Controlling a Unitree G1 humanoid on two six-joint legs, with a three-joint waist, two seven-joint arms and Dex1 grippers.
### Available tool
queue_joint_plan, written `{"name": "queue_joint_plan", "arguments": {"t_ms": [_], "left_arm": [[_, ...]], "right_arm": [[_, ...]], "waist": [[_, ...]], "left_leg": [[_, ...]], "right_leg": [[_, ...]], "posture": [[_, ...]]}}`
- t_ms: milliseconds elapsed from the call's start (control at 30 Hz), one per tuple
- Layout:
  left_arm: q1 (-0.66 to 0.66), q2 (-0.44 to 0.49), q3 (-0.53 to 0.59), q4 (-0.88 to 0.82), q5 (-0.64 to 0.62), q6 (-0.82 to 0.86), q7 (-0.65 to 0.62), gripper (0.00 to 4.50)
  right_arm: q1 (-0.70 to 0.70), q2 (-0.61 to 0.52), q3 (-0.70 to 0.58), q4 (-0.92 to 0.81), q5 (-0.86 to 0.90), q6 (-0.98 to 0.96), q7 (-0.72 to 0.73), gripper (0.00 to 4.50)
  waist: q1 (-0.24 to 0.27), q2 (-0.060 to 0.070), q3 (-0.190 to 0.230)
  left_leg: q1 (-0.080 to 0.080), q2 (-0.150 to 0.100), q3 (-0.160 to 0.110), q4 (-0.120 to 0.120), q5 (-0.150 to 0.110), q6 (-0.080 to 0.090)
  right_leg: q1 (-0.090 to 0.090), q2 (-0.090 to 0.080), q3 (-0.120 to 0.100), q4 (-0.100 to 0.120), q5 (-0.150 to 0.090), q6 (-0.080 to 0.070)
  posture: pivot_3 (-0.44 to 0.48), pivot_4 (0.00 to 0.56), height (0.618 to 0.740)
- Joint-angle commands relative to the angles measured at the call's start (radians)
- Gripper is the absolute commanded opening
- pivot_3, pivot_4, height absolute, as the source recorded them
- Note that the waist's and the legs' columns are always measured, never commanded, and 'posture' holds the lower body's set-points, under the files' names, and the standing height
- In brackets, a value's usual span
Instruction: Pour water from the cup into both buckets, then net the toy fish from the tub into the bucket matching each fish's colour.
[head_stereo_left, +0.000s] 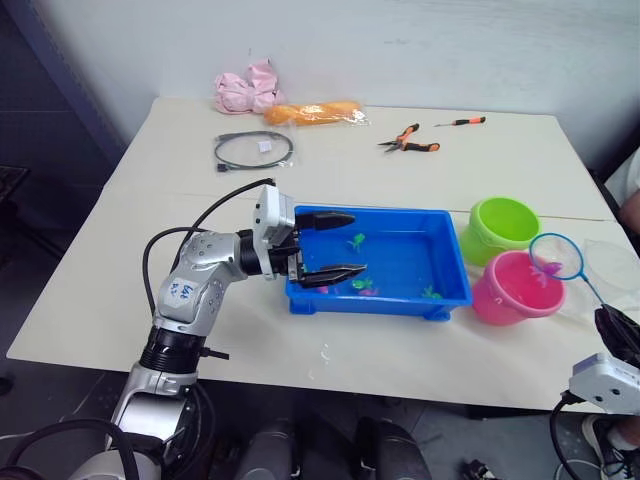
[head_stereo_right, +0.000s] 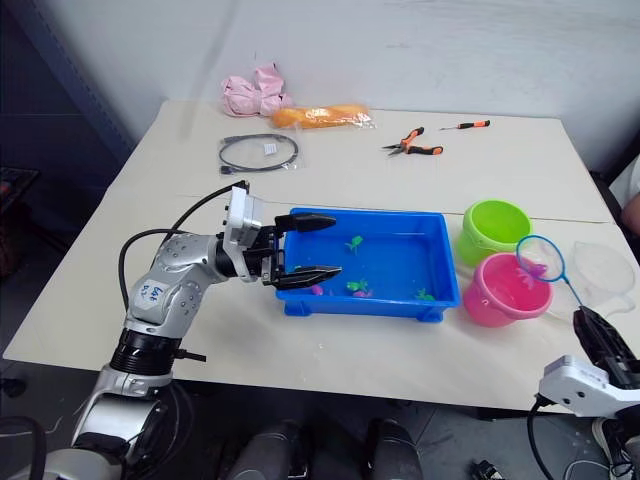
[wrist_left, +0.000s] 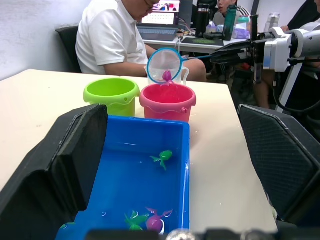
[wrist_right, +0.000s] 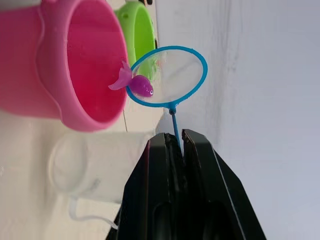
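Pinching the thin handle of the net (head_stereo_left: 556, 256) between its pressed-together black fingers, the right end effector (wrist_right: 177, 142) is holding the hoop up over the pink bucket (head_stereo_left: 517, 287), with the handle's long axis running from the robot's near right up and inward toward the buckets. A small magenta fish (wrist_right: 139, 86) is lying in the fine mesh, its tail pointing toward the pink bucket's rim. The lime green bucket (head_stereo_left: 501, 229) is standing just behind the pink one, the two touching or nearly so, both smooth plastic and widening toward the rim. The clear cup (head_stereo_right: 603, 270) is standing just beside them, toward the table's right edge.

The blue tub (head_stereo_left: 382, 259) is sitting just left of the buckets, its long axis running across the table (head_stereo_left: 130, 270), holding shallow water with green fish (head_stereo_left: 355, 241) and pink ones scattered in it. The left end effector (head_stereo_left: 326, 244) is hovering over the tub's left end with its fingers spread wide, pointing along the tub toward the buckets.

Open table is lying behind the tub; pliers (head_stereo_left: 409, 141), a small screwdriver (head_stereo_left: 461, 122), a coiled cable (head_stereo_left: 253, 149), an orange bag (head_stereo_left: 314, 113) and a pink bag (head_stereo_left: 246, 89) are lying near the far edge. A person (wrist_left: 116, 37) is sitting beyond the buckets
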Motion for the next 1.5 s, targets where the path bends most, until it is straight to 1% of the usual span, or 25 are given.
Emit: {"name": "queue_joint_plan", "arguments": {"t_ms": [33,133,200,300,433,533,633,700,800,833,900,933,967,1033,1067,1167,1267,1400,1433,1500], "left_arm": [[0.012,0.004,0.012,-0.045,-0.013,-0.020,-0.001,4.47],[0.030,0.007,0.021,-0.036,-0.008,-0.043,0.000,4.47],[0.036,0.013,0.023,-0.021,-0.002,-0.055,-0.002,4.47],[0.034,0.017,0.018,0.001,0.008,-0.083,-0.010,4.47],[0.020,0.009,0.014,0.012,0.017,-0.104,0.002,4.47],[0.020,-0.003,0.012,0.007,0.005,-0.095,0.010,4.47],[0.021,-0.003,0.004,0.013,0.011,-0.105,-0.002,4.47],[0.019,-0.006,0.006,0.016,0.012,-0.106,0.002,4.47],[0.014,-0.010,0.006,0.022,0.013,-0.111,0.002,4.47],[0.015,-0.013,0.009,0.023,0.011,-0.110,0.006,4.47],[0.016,-0.019,0.010,0.023,0.008,-0.107,0.012,4.47],[0.015,-0.022,0.007,0.027,0.011,-0.111,0.009,4.47],[0.016,-0.024,0.004,0.028,0.014,-0.116,0.008,4.47],[0.018,-0.032,0.007,0.023,0.012,-0.113,0.019,4.47],[0.019,-0.033,0.008,0.021,0.013,-0.113,0.023,4.47],[0.026,-0.032,0.006,0.015,0.013,-0.112,0.026,4.47],[0.032,-0.034,0.003,0.009,0.010,-0.107,0.027,4.47],[0.022,-0.038,0.002,0.020,0.014,-0.113,0.027,4.47],[0.021,-0.039,0.002,0.020,0.014,-0.114,0.029,4.47],[0.023,-0.038,0.004,0.018,0.014,-0.115,0.028,4.47]], "right_arm": [[0.024,-0.011,-0.014,0.008,0.006,-0.076,-0.031,0.00],[0.011,-0.023,-0.069,0.049,-0.052,-0.081,-0.104,0.00],[0.000,-0.035,-0.062,0.066,-0.056,-0.103,-0.124,0.00],[-0.025,-0.048,0.000,0.074,-0.066,-0.094,-0.101,0.00],[-0.029,-0.050,-0.008,0.093,-0.053,-0.081,-0.106,0.00],[-0.018,-0.058,0.051,0.087,-0.041,-0.122,-0.079,0.00],[-0.044,-0.048,0.030,0.084,-0.050,-0.089,-0.103,0.00],[-0.048,-0.055,0.044,0.078,-0.057,-0.100,-0.103,0.00],[-0.059,-0.052,-0.012,0.104,-0.055,-0.056,-0.131,0.00],[-0.057,-0.057,-0.005,0.107,-0.055,-0.062,-0.127,0.00],[-0.038,-0.072,0.051,0.090,-0.050,-0.121,-0.102,0.00],[-0.043,-0.065,0.050,0.088,-0.034,-0.109,-0.098,0.00],[-0.064,-0.031,0.033,0.083,-0.008,-0.055,-0.108,0.00],[-0.031,-0.052,0.095,0.035,-0.023,-0.122,-0.065,0.00],[-0.024,-0.038,0.089,0.026,-0.013,-0.120,-0.065,0.00],[-0.056,-0.027,0.006,0.067,-0.025,-0.035,-0.109,0.00],[-0.062,-0.047,0.034,0.071,-0.043,-0.062,-0.103,0.00],[-0.067,-0.050,0.016,0.075,-0.034,-0.042,-0.107,0.00],[-0.064,-0.050,0.014,0.069,-0.023,-0.051,-0.106,0.00],[-0.057,-0.048,0.005,0.044,0.077,-0.070,-0.068,0.00]], "waist": [[-0.004,0.000,0.000],[-0.016,0.000,0.000],[-0.020,0.000,0.000],[-0.025,-0.001,0.000],[-0.023,0.000,0.000],[-0.020,0.000,0.000],[-0.021,0.000,0.000],[-0.021,0.000,0.000],[-0.021,0.000,0.000],[-0.021,0.000,0.000],[-0.021,0.000,0.000],[-0.021,0.000,0.000],[-0.021,0.000,0.000],[-0.021,0.000,0.000],[-0.021,0.000,0.000],[-0.021,0.000,0.000],[-0.021,0.000,0.000],[-0.021,0.000,0.000],[-0.021,0.000,0.000],[-0.021,0.000,0.000]], "left_leg": [[0.000,0.000,0.001,0.000,0.000,0.000],[0.002,0.001,0.002,-0.001,0.000,0.000],[0.002,0.001,0.002,-0.001,0.000,0.000],[0.003,0.003,0.004,-0.001,-0.001,-0.002],[0.004,0.005,0.004,-0.001,-0.002,-0.003],[0.004,0.005,0.004,-0.001,-0.002,-0.003],[0.004,0.005,0.004,-0.001,-0.002,-0.003],[0.004,0.005,0.004,-0.001,-0.002,-0.003],[0.004,0.005,0.004,-0.001,-0.002,-0.003],[0.004,0.005,0.004,-0.001,-0.002,-0.003],[0.004,0.005,0.005,-0.001,-0.002,-0.003],[0.004,0.005,0.004,-0.001,-0.002,-0.003],[0.004,0.005,0.004,-0.001,-0.002,-0.003],[0.004,0.006,0.004,-0.001,-0.002,-0.003],[0.004,0.005,0.005,-0.001,-0.002,-0.003],[0.004,0.005,0.005,-0.001,-0.002,-0.003],[0.004,0.005,0.005,0.000,-0.003,-0.001],[0.004,0.006,0.005,0.000,-0.004,-0.002],[0.004,0.006,0.005,0.000,-0.004,-0.002],[0.004,0.006,0.005,0.000,-0.004,-0.002]], "right_leg": [[0.000,0.000,0.001,0.000,0.000,0.000],[0.000,-0.001,0.002,0.000,0.000,0.000],[0.000,-0.002,0.003,0.000,0.000,0.000],[0.000,-0.001,0.004,0.000,0.000,-0.001],[0.000,0.000,0.005,0.001,-0.001,-0.002],[0.000,-0.001,0.004,0.001,-0.001,-0.002],[0.000,-0.001,0.005,0.001,-0.001,-0.002],[0.000,-0.001,0.005,0.001,-0.001,-0.002],[0.000,-0.001,0.005,0.001,-0.001,-0.002],[0.000,-0.001,0.005,0.001,-0.001,-0.002],[0.000,-0.001,0.005,0.001,-0.001,-0.002],[0.000,-0.001,0.005,0.001,-0.001,-0.002],[0.000,-0.001,0.005,0.001,-0.001,-0.002],[0.000,0.000,0.005,0.001,-0.001,-0.002],[0.000,-0.001,0.005,0.001,-0.001,-0.002],[0.000,-0.001,0.005,0.001,-0.001,-0.002],[0.000,-0.001,0.006,0.001,-0.001,-0.002],[0.000,0.000,0.005,0.001,-0.001,-0.003],[0.000,0.000,0.005,0.001,-0.001,-0.003],[0.000,0.000,0.005,0.001,-0.001,-0.003]], "posture": [[0.000,0.150,0.740],[0.000,0.150,0.740],[0.000,0.150,0.740],[0.000,0.150,0.740],[0.000,0.150,0.740],[0.000,0.150,0.740],[0.000,0.150,0.740],[0.000,0.150,0.740],[0.000,0.150,0.740],[0.000,0.150,0.740],[0.000,0.150,0.740],[0.000,0.150,0.740],[0.000,0.150,0.740],[0.000,0.150,0.740],[0.000,0.150,0.740],[0.000,0.150,0.740],[0.000,0.150,0.740],[0.000,0.150,0.740],[0.000,0.150,0.740],[0.000,0.150,0.740]]}}
